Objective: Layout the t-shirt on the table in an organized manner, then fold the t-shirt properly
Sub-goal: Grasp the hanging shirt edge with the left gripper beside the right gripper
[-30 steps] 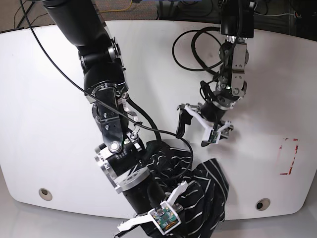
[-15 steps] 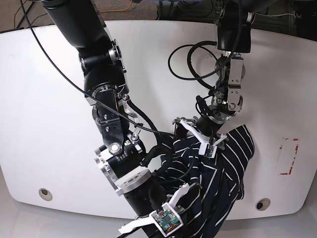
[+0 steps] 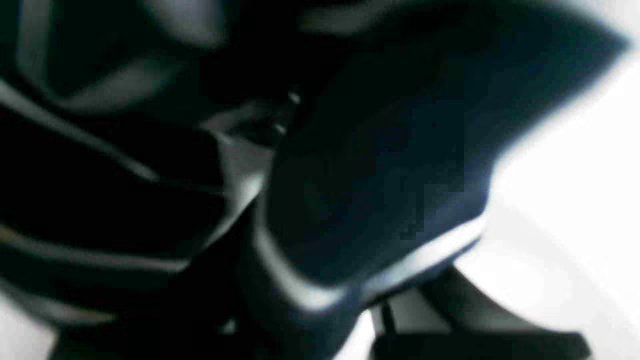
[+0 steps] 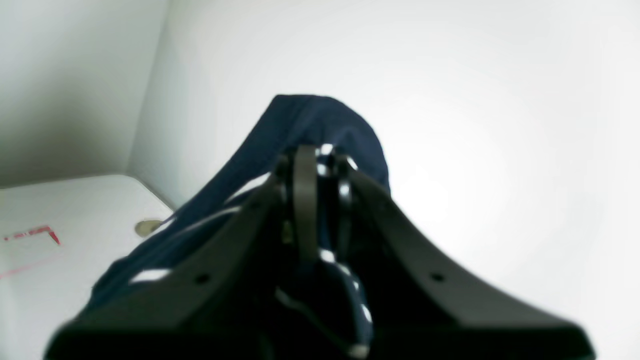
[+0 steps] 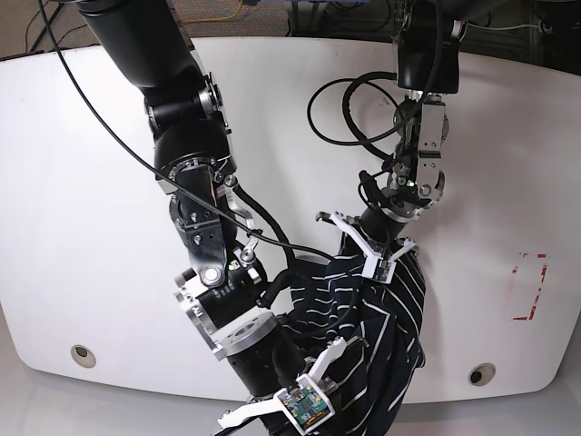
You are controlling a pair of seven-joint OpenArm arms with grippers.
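Note:
The t-shirt (image 5: pixel 386 318), dark navy with thin white stripes, hangs bunched between my two grippers over the front of the white table (image 5: pixel 91 182). My left gripper (image 5: pixel 368 254) is shut on the shirt's upper edge. High above the table, my right gripper (image 5: pixel 304 391) is shut on another part of the cloth. In the right wrist view the gripper (image 4: pixel 320 160) pinches a fold of the t-shirt (image 4: pixel 320 115) between its fingertips. The left wrist view is filled by blurred t-shirt (image 3: pixel 375 190) cloth close to the lens, which hides the fingertips.
Two metal-ringed holes (image 5: pixel 83 354) (image 5: pixel 481 373) sit near the front edge. A red-marked rectangle (image 5: pixel 531 286) lies at the right. Black cables (image 5: pixel 349 100) loop in the air beside the left arm. The bulky right arm (image 5: pixel 186 154) crosses the middle.
The left gripper, open above bare table a second ago, shut on the shirt. The cloth flared to the right, then drew in and now hangs narrower.

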